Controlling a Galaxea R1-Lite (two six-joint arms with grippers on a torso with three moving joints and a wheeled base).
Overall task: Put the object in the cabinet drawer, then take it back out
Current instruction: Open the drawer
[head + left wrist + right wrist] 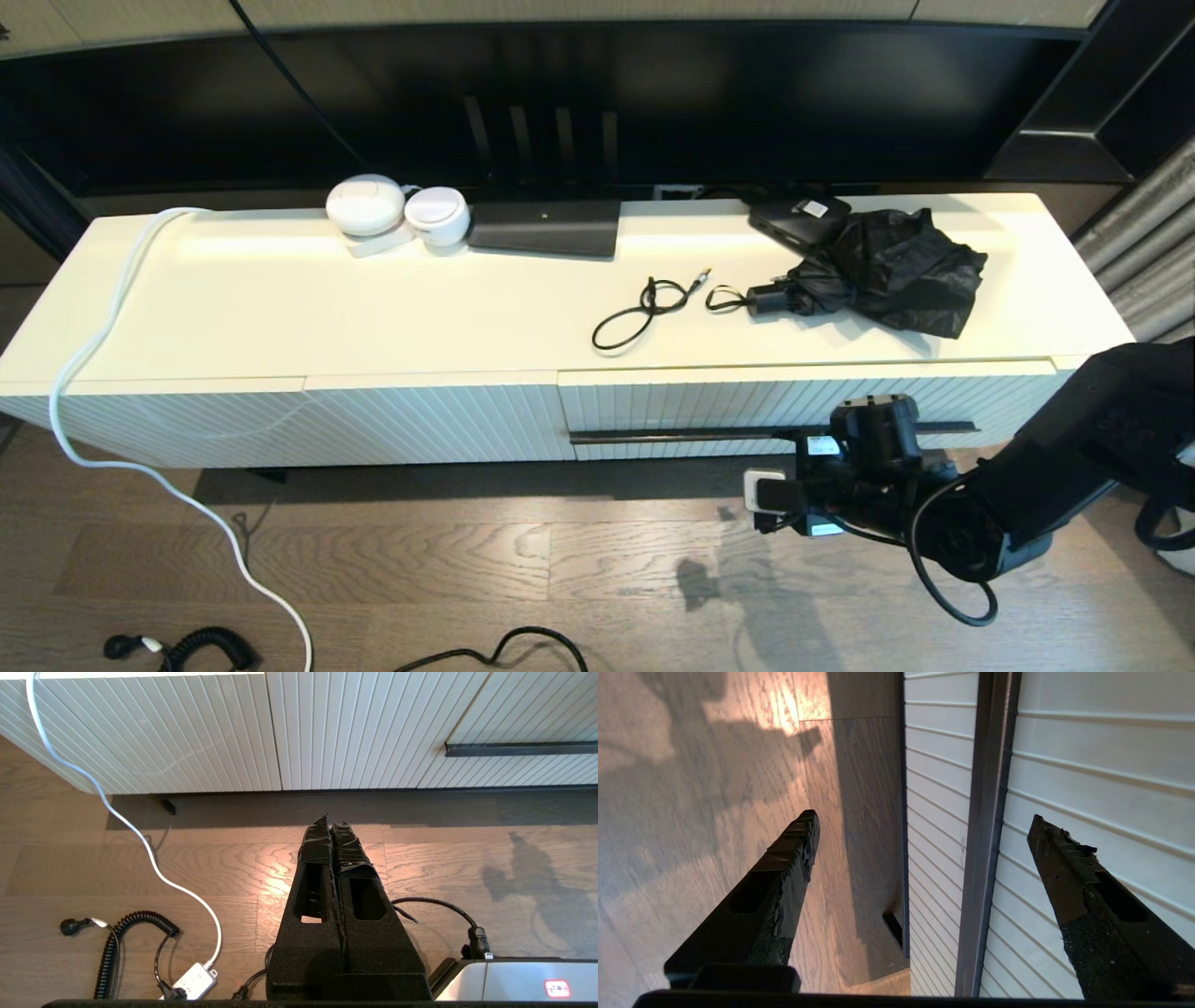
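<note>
The right gripper (924, 826) hangs spread wide, empty, astride the black bar handle (691, 435) of the shut cabinet drawer (803, 401) at four o'clock — closing off-centre could slip off the thin bar — while the clenched left gripper (331, 823) idles above the floor.

No text, brand, number or sign is legible in any view. A white label (815, 209) lies on the black box (798, 220) at the rear of the cabinet top, its print too small to read. A white sticker with red markings (557, 988) sits on the grey housing (514, 980) in the left wrist view; its characters cannot be made out.
</note>
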